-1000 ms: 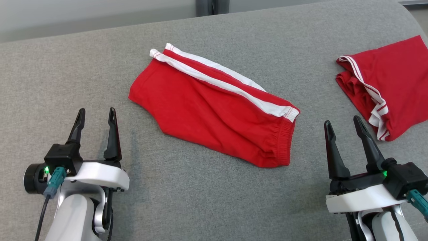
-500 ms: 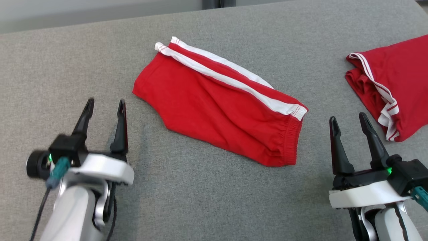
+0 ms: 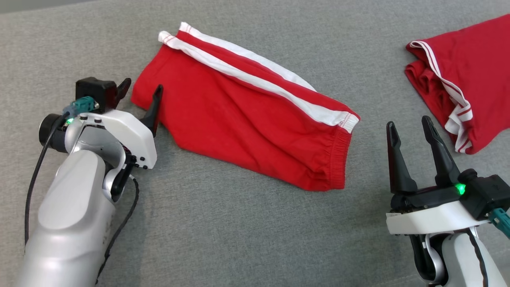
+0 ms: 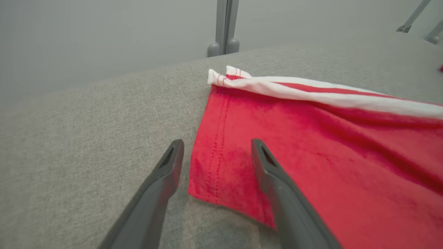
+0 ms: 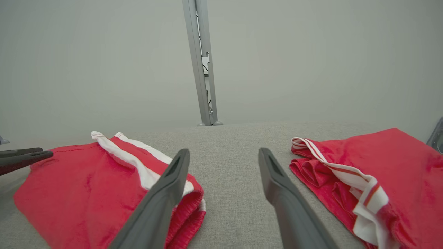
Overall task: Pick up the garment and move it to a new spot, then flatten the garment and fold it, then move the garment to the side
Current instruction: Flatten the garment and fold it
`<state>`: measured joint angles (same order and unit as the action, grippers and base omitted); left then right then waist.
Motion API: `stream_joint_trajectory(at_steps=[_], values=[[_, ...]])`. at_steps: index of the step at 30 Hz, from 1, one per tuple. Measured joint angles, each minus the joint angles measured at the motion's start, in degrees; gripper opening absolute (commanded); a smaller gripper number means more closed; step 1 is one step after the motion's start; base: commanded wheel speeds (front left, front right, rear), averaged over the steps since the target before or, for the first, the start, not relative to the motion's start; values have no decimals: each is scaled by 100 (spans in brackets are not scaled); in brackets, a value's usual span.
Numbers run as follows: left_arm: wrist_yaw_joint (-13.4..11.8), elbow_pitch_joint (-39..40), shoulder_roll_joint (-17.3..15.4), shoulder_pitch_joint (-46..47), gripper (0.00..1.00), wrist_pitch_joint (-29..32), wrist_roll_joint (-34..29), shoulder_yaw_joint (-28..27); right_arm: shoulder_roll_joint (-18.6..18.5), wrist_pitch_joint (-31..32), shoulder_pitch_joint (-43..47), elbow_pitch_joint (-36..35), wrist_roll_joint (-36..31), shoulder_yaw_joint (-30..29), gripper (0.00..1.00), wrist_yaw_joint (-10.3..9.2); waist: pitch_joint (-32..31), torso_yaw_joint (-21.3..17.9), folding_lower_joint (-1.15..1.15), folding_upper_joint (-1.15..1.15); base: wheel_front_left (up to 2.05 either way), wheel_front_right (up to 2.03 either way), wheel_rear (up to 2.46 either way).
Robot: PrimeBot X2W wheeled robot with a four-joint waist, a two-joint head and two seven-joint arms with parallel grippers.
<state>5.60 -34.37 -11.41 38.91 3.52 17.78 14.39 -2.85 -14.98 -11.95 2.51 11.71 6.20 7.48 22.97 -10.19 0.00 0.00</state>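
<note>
The garment (image 3: 247, 115) is a pair of red shorts with white side stripes, lying folded flat and slanted across the middle of the grey padded surface (image 3: 239, 231). My left gripper (image 3: 143, 85) is open at the garment's near left hem corner. In the left wrist view, that corner (image 4: 214, 173) lies between the left gripper's (image 4: 218, 142) spread fingers; I cannot tell whether they touch it. My right gripper (image 3: 409, 122) is open and empty, hovering just right of the elastic waistband (image 3: 338, 159). The right wrist view shows the garment (image 5: 79, 183) left of the right gripper (image 5: 224, 151).
A second red garment (image 3: 470, 79) with white striped trim lies bunched at the right edge, also seen in the right wrist view (image 5: 380, 166). A metal post (image 5: 202, 69) rises behind the surface's far edge. Bare grey fabric spreads in front of the shorts.
My left arm has reached forward and inward, bringing its open fingers to the garment's left hem corner. The head camera has tipped down a little. The right gripper has stayed put.
</note>
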Motion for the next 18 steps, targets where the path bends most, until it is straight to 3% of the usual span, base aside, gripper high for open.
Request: stream_joint_trajectory(at_steps=[7,8,9,10,18], values=[[144,-880,-4,407,100,335,234,289,-1,0,-23,35,89,-7,100,0,61,-109,0,0,0,0,0],[148,-939,-8,467,84,388,264,344,0,0,-23,38,92,-8,100,0,59,-109,0,0,0,0,0],[151,-985,-9,508,25,410,302,394,0,0,-23,45,96,-2,100,1,57,-112,0,0,0,0,0],[167,-1025,-9,528,0,410,330,441,0,0,-23,49,97,-1,100,0,58,-111,0,0,0,0,0],[191,-1322,-4,650,0,186,620,578,1,0,-47,47,148,62,100,1,69,-131,0,0,0,0,0]])
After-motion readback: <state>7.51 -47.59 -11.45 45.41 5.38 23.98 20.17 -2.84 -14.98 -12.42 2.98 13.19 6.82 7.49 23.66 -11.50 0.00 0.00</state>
